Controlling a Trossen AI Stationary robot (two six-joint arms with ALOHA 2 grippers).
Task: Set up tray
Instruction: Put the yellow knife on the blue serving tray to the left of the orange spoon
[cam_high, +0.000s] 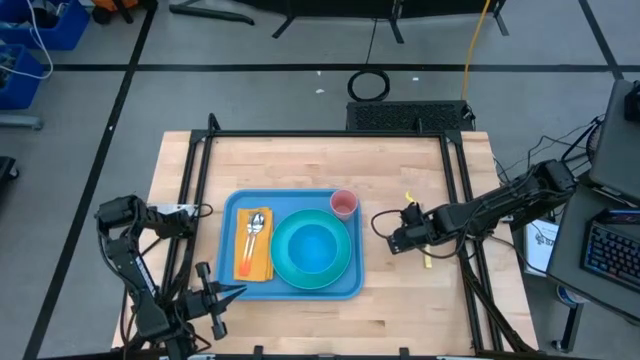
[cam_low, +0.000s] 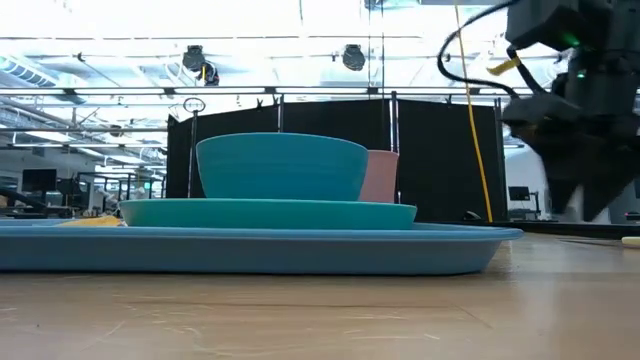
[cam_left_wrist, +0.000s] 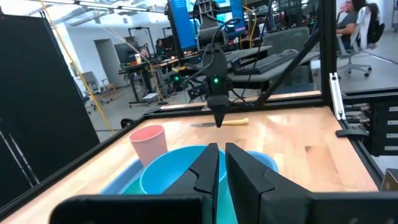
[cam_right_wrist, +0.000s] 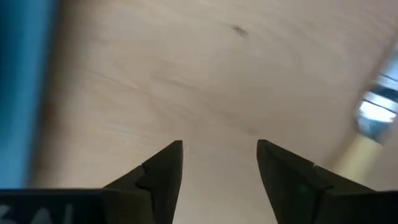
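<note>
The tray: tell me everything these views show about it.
The tray is a large light-blue rectangle with rounded corners and a raised rim, plastic by its look. It lies flat on the wooden table, toward the front and left of centre. On it sit a teal plate with a teal bowl on top, a pink cup in the far right corner, and an orange napkin carrying a spoon on the left. Neither gripper touches it.

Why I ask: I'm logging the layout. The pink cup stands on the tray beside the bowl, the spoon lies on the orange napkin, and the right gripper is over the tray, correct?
One detail is off. In the high view the right gripper is over the bare table, off the tray, not over it. The pink cup, bowl, spoon and orange napkin are as you say.
</note>
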